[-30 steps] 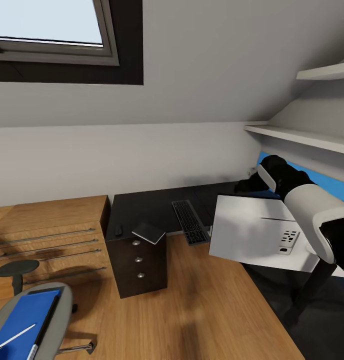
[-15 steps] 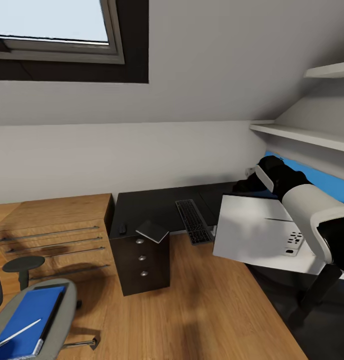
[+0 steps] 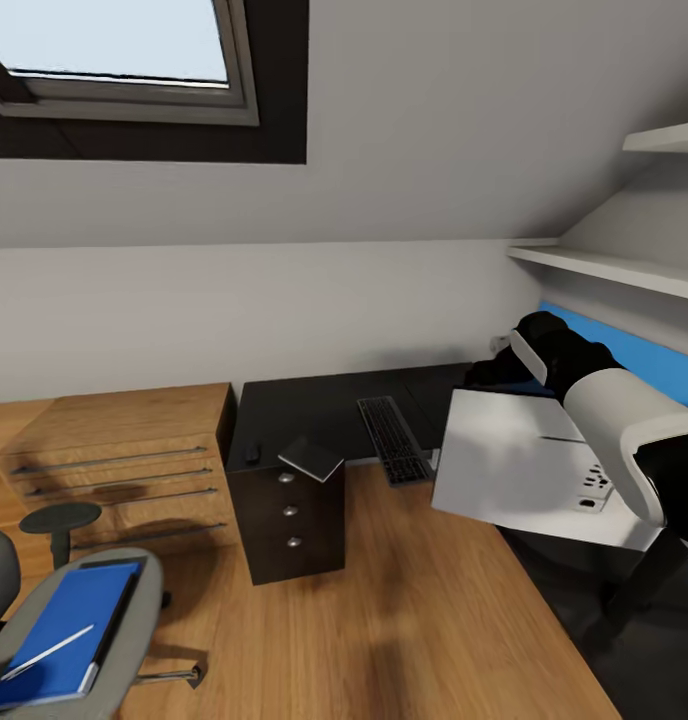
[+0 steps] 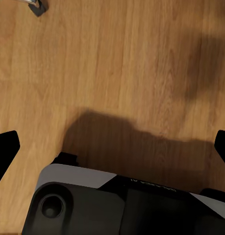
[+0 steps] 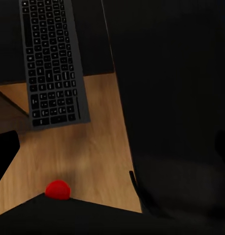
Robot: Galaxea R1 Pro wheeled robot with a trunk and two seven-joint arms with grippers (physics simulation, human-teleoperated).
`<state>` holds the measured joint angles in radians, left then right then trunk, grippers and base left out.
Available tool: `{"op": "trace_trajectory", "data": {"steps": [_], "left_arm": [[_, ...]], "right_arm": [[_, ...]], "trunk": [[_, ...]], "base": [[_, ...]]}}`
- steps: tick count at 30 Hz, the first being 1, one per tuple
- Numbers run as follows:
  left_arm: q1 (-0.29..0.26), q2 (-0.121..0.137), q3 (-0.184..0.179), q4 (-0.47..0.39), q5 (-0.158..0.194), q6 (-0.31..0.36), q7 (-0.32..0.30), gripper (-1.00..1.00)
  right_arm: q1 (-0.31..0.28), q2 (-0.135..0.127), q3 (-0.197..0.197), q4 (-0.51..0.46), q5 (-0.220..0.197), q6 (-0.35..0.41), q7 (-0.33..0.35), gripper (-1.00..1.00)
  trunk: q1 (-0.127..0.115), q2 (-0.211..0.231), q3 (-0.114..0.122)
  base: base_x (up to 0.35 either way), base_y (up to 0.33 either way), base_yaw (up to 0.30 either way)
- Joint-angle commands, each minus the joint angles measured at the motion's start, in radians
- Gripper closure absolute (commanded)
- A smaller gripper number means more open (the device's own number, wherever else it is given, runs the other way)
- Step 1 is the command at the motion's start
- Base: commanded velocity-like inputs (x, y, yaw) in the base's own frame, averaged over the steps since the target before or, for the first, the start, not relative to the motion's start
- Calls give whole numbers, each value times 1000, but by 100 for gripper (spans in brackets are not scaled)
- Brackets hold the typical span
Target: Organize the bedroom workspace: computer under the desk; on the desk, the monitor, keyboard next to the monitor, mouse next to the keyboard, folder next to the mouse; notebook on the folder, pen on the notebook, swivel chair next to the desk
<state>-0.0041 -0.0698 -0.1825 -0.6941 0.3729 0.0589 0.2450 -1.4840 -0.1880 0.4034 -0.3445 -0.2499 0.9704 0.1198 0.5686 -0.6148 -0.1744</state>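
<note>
The black-topped desk (image 3: 314, 405) stands against the wall, carrying the keyboard (image 3: 392, 438), a small black mouse (image 3: 252, 453) and the grey notebook (image 3: 310, 458), which rests over the dark drawer unit (image 3: 289, 515). Tilted with its white back up, the monitor (image 3: 514, 475) sits at the right. My right arm reaches over it, and the right gripper (image 3: 487, 375) is at its far edge. The right wrist view shows that gripper (image 5: 112, 147) open beside the keyboard (image 5: 53, 63). The swivel chair (image 3: 134, 600) holds the blue folder (image 3: 64, 625) and the white pen (image 3: 49, 650). My left gripper (image 4: 112, 147) is open over the wooden floor.
A low light-wood cabinet (image 3: 124, 450) stands left of the desk, with the swivel chair's round black armrest (image 3: 59, 520) in front. White wall shelves (image 3: 624, 265) hang above the blue back panel (image 3: 634, 355). Bare wooden floor (image 3: 414, 610) lies between chair and desk.
The room in the head view has shifted to the right as the camera turned left. The desk's things and the monitor keep their places relative to one another, while my right arm stays almost where it was in the view.
</note>
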Motion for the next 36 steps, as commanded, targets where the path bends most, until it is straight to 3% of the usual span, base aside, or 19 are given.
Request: {"op": "trace_trajectory", "data": {"steps": [1, 36], "left_arm": [[0, 1, -5, -2, 8, 4, 8, -100], [0, 0, -9, -2, 6, 5, 8, -100]], "right_arm": [[-1, -2, 9, -1, -2, 3, 3, -100], [-1, 1, 12, -3, 2, -3, 4, -100]], "trunk": [[0, -2, -2], [0, -2, -2]], "base": [[-235, 0, 1], [-143, 0, 0]]}}
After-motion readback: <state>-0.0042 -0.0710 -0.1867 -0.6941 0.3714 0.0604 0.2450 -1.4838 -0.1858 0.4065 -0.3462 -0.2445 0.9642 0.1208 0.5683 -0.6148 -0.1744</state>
